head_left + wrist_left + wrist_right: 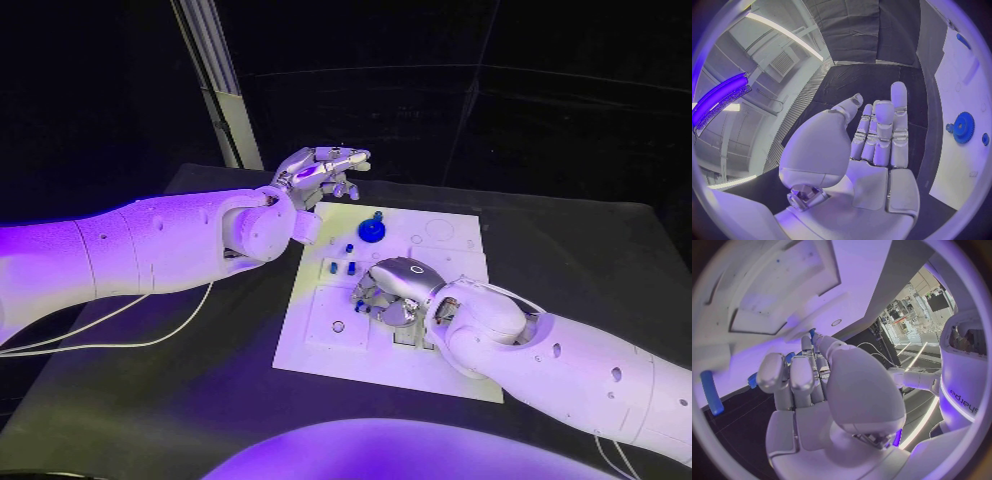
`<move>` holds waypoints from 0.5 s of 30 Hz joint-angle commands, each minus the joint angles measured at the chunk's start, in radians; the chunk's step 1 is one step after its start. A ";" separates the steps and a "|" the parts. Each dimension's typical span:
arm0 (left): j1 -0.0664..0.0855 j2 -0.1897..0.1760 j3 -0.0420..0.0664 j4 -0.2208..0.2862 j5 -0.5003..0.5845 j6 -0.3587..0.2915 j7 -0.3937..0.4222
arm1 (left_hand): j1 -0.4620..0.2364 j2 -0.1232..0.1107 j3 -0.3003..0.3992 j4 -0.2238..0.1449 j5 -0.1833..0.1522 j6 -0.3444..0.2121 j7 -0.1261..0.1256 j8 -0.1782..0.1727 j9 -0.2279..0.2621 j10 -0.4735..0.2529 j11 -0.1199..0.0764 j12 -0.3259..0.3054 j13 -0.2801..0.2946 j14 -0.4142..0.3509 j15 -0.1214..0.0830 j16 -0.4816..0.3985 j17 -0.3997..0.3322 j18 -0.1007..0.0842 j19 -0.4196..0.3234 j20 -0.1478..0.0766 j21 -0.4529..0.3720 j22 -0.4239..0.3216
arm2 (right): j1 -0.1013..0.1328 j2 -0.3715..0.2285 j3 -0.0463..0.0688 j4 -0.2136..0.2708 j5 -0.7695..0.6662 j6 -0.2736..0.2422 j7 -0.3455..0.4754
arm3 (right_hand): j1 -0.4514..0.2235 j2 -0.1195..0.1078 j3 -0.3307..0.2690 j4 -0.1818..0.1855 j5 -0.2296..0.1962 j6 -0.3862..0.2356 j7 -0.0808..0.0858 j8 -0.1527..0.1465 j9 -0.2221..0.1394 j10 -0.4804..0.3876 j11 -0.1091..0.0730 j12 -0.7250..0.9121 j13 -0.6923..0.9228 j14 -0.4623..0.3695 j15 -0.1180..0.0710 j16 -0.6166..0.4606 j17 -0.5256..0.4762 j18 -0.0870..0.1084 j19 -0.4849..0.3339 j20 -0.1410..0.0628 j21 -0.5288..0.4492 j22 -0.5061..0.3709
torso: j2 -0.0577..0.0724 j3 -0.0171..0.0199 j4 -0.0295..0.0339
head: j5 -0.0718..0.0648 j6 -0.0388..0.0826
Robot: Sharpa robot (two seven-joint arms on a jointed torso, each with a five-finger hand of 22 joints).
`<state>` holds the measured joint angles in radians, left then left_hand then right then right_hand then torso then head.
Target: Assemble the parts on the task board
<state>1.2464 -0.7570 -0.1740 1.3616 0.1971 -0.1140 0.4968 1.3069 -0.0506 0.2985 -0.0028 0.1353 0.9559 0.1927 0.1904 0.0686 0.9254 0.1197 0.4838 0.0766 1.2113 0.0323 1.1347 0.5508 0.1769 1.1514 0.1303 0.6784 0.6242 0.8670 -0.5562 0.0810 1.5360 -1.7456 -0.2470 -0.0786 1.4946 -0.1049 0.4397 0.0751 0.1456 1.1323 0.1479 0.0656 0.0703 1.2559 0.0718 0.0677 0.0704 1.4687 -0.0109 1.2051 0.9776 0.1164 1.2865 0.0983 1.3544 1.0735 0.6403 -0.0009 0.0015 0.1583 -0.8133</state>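
White and flat, the task board [325, 335] lies in the middle of the black table [173, 400]. Small blue parts sit on it. A round blue gear [374, 231] stands near the board's far edge, and two little blue pegs [340, 266] stand just on the near side of it.

The right hand [392, 292] is down over the middle of the board, with its fingers curled in. In the right wrist view a small blue piece [812, 334] peeks out at the fingertips [804, 342], and it looks pinched there. I think the hand is putting this part into its place on the board.

The left hand [320, 170] is lifted up past the board's far left corner. It holds nothing and its fingers are close together and partly bent.

To do this step well, the right hand should move slowly. The piece should stand straight over its hole before it is pushed down. Pushing it in crooked could jam it. The fingers should stay away from the two pegs, so they are not knocked. The left hand can wait where it is.
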 commanded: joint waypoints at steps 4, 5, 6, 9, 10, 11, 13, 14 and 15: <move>0.002 0.001 0.001 -0.003 -0.003 0.012 0.010 | 0.008 -0.004 0.001 -0.006 0.004 -0.008 0.001 0.006 -0.001 -0.007 0.002 0.003 -0.001 -0.006 0.003 -0.004 -0.001 0.006 -0.002 0.004 -0.004 -0.001 | 0.000 0.000 -0.002 0.000 -0.014 0.007 0.006 | -0.047 -0.019 -0.006 -0.001 0.003 -0.047 0.013 -0.005 -0.006 -0.048 0.015 -0.008 -0.006 0.006 0.013 -0.005 -0.015 -0.011 -0.017 0.007 -0.016 -0.019 | 0.000 0.0001 -0.0002 | 0.000 0.001; 0.002 0.001 0.001 -0.003 -0.003 0.012 0.010 | 0.008 -0.004 0.001 -0.006 0.004 -0.008 0.001 0.006 -0.001 -0.007 0.002 0.003 -0.001 -0.006 0.003 -0.004 -0.001 0.006 -0.002 0.004 -0.004 -0.001 | 0.000 0.000 -0.002 -0.001 -0.011 0.000 0.010 | -0.058 -0.025 -0.010 0.002 0.004 -0.057 0.017 -0.005 -0.006 -0.068 0.020 -0.009 -0.008 0.002 0.017 -0.012 -0.027 -0.009 -0.025 0.010 -0.022 -0.031 | 0.000 0.0002 -0.0006 | 0.000 0.002; 0.002 0.001 0.001 -0.004 -0.004 0.012 0.010 | 0.008 -0.004 0.001 -0.006 0.004 -0.008 0.001 0.006 -0.001 -0.007 0.002 0.003 -0.001 -0.006 0.003 -0.004 -0.001 0.006 -0.002 0.004 -0.004 -0.001 | 0.000 0.000 -0.002 -0.002 -0.007 -0.008 0.013 | -0.069 -0.032 -0.015 0.004 -0.002 -0.071 0.022 -0.005 -0.006 -0.094 0.025 -0.009 -0.009 -0.004 0.022 -0.025 -0.046 -0.005 -0.039 0.014 -0.034 -0.053 | 0.000 0.0004 -0.0007 | 0.000 0.002; 0.002 0.002 0.001 -0.004 -0.007 0.012 0.010 | 0.008 -0.004 0.001 -0.006 0.004 -0.008 0.001 0.006 -0.001 -0.007 0.002 0.003 -0.001 -0.006 0.003 -0.004 -0.001 0.006 -0.002 0.004 -0.004 -0.001 | 0.000 0.000 -0.002 -0.004 0.006 -0.027 0.024 | -0.083 -0.043 -0.029 0.002 -0.020 -0.128 0.033 -0.006 -0.008 -0.166 0.042 -0.006 -0.008 -0.024 0.035 -0.071 -0.114 0.011 -0.085 0.026 -0.076 -0.129 | -0.001 0.0001 -0.0002 | 0.000 0.002; 0.002 0.002 0.001 -0.005 -0.010 0.012 0.010 | 0.008 -0.004 0.001 -0.006 0.004 -0.008 0.001 0.006 -0.001 -0.007 0.002 0.003 -0.001 -0.006 0.003 -0.004 -0.001 0.006 -0.002 0.004 -0.004 -0.001 | 0.000 0.000 -0.002 -0.005 0.013 -0.033 0.028 | -0.083 -0.043 -0.034 -0.002 -0.023 -0.146 0.032 -0.005 -0.007 -0.191 0.045 -0.003 -0.008 -0.034 0.036 -0.095 -0.146 0.018 -0.107 0.029 -0.097 -0.165 | 0.000 -0.0001 -0.0001 | -0.001 0.003; 0.002 0.002 0.001 -0.005 -0.012 0.012 0.010 | 0.008 -0.004 0.001 -0.006 0.004 -0.008 0.001 0.006 -0.001 -0.007 0.002 0.003 -0.001 -0.006 0.003 -0.004 -0.001 0.006 -0.002 0.004 -0.004 -0.001 | 0.000 0.000 -0.002 -0.006 0.020 -0.038 0.032 | -0.084 -0.042 -0.039 -0.005 -0.025 -0.156 0.030 -0.005 -0.007 -0.203 0.046 -0.002 -0.008 -0.036 0.036 -0.104 -0.159 0.021 -0.115 0.031 -0.106 -0.180 | 0.000 0.0000 0.0001 | -0.001 0.003; 0.002 0.002 0.001 -0.005 -0.014 0.012 0.009 | 0.008 -0.004 0.001 -0.006 0.004 -0.008 0.001 0.006 -0.001 -0.007 0.002 0.003 -0.001 -0.006 0.003 -0.004 -0.001 0.006 -0.002 0.004 -0.004 -0.001 | 0.000 0.000 -0.002 -0.006 0.029 -0.048 0.040 | -0.084 -0.041 -0.041 -0.007 -0.026 -0.161 0.030 -0.005 -0.006 -0.207 0.046 0.000 -0.007 -0.037 0.036 -0.108 -0.164 0.022 -0.117 0.032 -0.111 -0.186 | 0.000 0.0002 0.0003 | -0.001 0.003; 0.002 0.002 0.001 -0.005 -0.015 0.013 0.009 | 0.008 -0.004 0.001 -0.006 0.004 -0.008 0.001 0.006 -0.001 -0.007 0.002 0.003 -0.001 -0.006 0.003 -0.004 -0.001 0.006 -0.002 0.004 -0.004 -0.001 | 0.000 -0.001 -0.002 -0.006 0.034 -0.052 0.043 | -0.084 -0.040 -0.042 -0.008 -0.026 -0.162 0.029 -0.004 -0.006 -0.207 0.045 0.001 -0.007 -0.036 0.036 -0.108 -0.164 0.022 -0.117 0.032 -0.112 -0.187 | 0.000 0.0004 0.0007 | -0.001 0.003; 0.002 0.002 0.001 -0.005 -0.016 0.013 0.009 | 0.008 -0.004 0.001 -0.006 0.004 -0.008 0.001 0.006 -0.001 -0.007 0.002 0.003 -0.001 -0.006 0.003 -0.004 -0.001 0.006 -0.002 0.004 -0.004 -0.001 | 0.000 -0.001 -0.002 -0.005 0.038 -0.057 0.047 | -0.084 -0.039 -0.043 -0.008 -0.026 -0.163 0.029 -0.004 -0.006 -0.206 0.045 0.002 -0.007 -0.036 0.036 -0.108 -0.163 0.022 -0.117 0.032 -0.112 -0.187 | 0.000 0.0006 0.0004 | -0.001 0.003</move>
<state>1.2464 -0.7559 -0.1740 1.3565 0.1930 -0.1135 0.4968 1.3069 -0.0506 0.2985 -0.0028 0.1353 0.9559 0.1926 0.1904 0.0686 0.9254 0.1198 0.4838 0.0767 1.2113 0.0323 1.1347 0.5509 0.1769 1.1514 0.1303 0.6784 0.6242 0.8659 -0.5570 0.0786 1.5288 -1.7339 -0.2655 -0.0607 1.4190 -0.1485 0.4025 0.0679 0.1257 0.9768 0.1781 0.0660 0.0631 1.0536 0.1162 0.0663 0.0620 1.4362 0.0249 1.1005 0.8150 0.1325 1.1721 0.1302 1.2464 0.8876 0.6399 -0.0006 0.0015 0.1576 -0.8104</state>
